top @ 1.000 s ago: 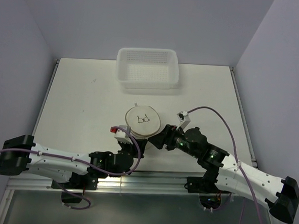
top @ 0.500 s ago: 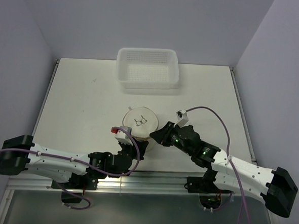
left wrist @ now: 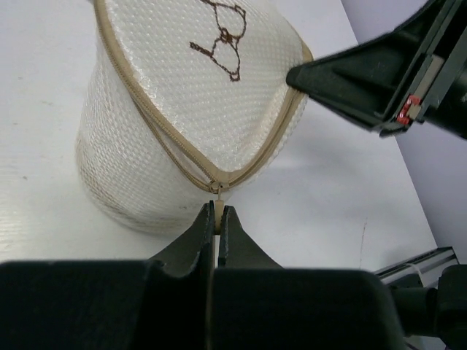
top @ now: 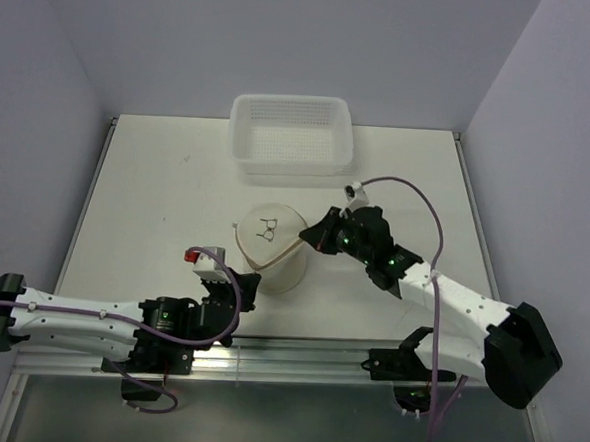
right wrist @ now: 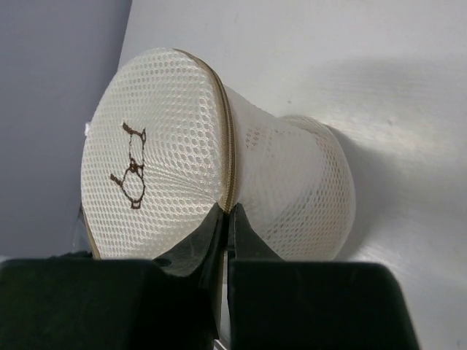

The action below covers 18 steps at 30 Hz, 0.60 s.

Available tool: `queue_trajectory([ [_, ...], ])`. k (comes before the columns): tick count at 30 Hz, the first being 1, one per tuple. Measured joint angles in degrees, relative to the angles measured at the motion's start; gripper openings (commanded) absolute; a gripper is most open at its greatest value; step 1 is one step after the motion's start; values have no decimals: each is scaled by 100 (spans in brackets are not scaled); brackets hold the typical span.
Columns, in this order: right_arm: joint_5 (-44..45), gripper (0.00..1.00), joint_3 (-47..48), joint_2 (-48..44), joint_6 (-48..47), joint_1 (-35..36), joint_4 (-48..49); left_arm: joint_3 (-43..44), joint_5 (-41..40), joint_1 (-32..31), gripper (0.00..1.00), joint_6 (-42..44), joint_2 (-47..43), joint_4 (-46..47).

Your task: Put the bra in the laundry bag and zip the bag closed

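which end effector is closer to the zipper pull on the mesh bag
Left. The left end effector is pinched shut on the zipper pull itself; the right end effector grips the rim of the bag farther round.

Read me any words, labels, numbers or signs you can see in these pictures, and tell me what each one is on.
No readable words or numbers anywhere.
laundry bag, lid: only a brown stitched drawing, an outline picture, not letters.
basket: no label shows.
red part on the left arm's wrist: too small to tell any marking.
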Motion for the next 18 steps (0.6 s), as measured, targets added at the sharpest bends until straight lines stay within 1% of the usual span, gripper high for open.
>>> queue_trajectory([
  [4,-719,0,901,916,-577,-133,133,-70,-199,0,0,-219,-452,-400],
  [6,-1073,0,1349,1344,-826,-197,122,-70,-286,0,0,-234,-431,-409],
  [7,-1224,3,1556,1537,-940,-221,107,-70,-313,0,0,-214,-365,-376],
  [8,-1344,14,1731,1692,-1034,-240,81,-68,-321,0,0,-175,-280,-299],
  [9,-1423,21,1884,1805,-1119,-254,-22,-66,-319,0,0,-120,-162,-181],
  [10,-1414,30,1985,1869,-1147,-262,-120,-63,-317,0,0,-59,-52,-76],
  [11,-1335,52,2105,1912,-1200,-284,-282,-35,-310,-2,0,-20,52,0],
  [14,-846,80,2199,1770,-1307,-442,-660,72,-273,-50,0,96,275,188],
  [16,-492,81,1934,1329,-1263,-557,-745,136,-273,-76,0,221,345,424],
  [18,-260,81,1488,595,-1161,-542,-885,245,-289,-81,0,304,422,595],
])
